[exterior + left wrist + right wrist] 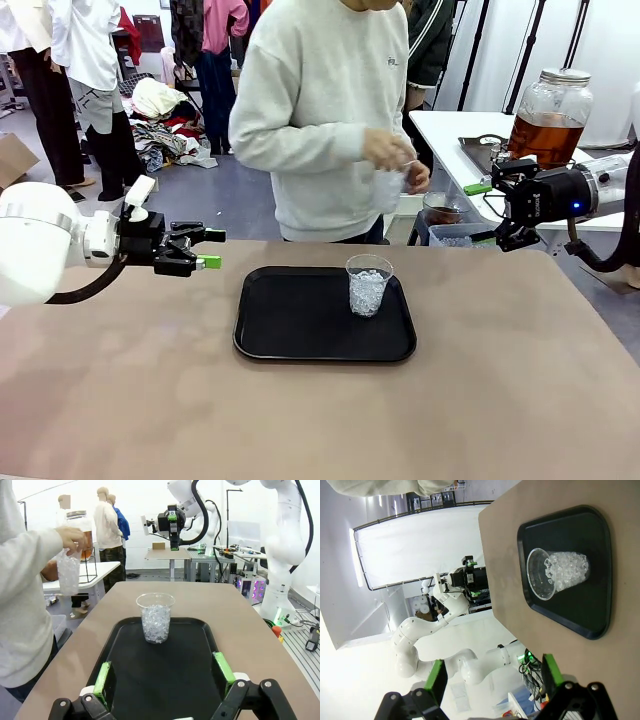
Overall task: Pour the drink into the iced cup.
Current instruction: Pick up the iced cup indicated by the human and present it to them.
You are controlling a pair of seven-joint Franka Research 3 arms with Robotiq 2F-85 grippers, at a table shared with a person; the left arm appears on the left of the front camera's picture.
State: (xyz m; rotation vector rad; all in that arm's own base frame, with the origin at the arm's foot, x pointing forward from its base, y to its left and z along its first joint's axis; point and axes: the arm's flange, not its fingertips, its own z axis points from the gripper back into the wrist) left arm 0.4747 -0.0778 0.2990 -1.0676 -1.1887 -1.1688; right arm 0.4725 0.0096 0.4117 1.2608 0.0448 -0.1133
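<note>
The iced cup (368, 286), clear plastic and packed with ice, stands on the right half of a black tray (290, 330). The drink, amber liquid in a rounded glass jar (549, 120) with a metal lid, sits on a white side table at the far right. My left gripper (212, 249) hovers open left of the tray, pointing at the cup (155, 617). My right gripper (480, 213) hangs open off the table's far right corner, in front of the jar. In the right wrist view the cup (557, 573) lies well beyond my open fingers (436, 682).
A person in a grey sweatshirt stands at the far side, holding a clear bag in both hands. A tub of ice (455, 238) and a cup of brown liquid (441, 210) sit beside the person. Bare brown tabletop (320, 420) surrounds the tray.
</note>
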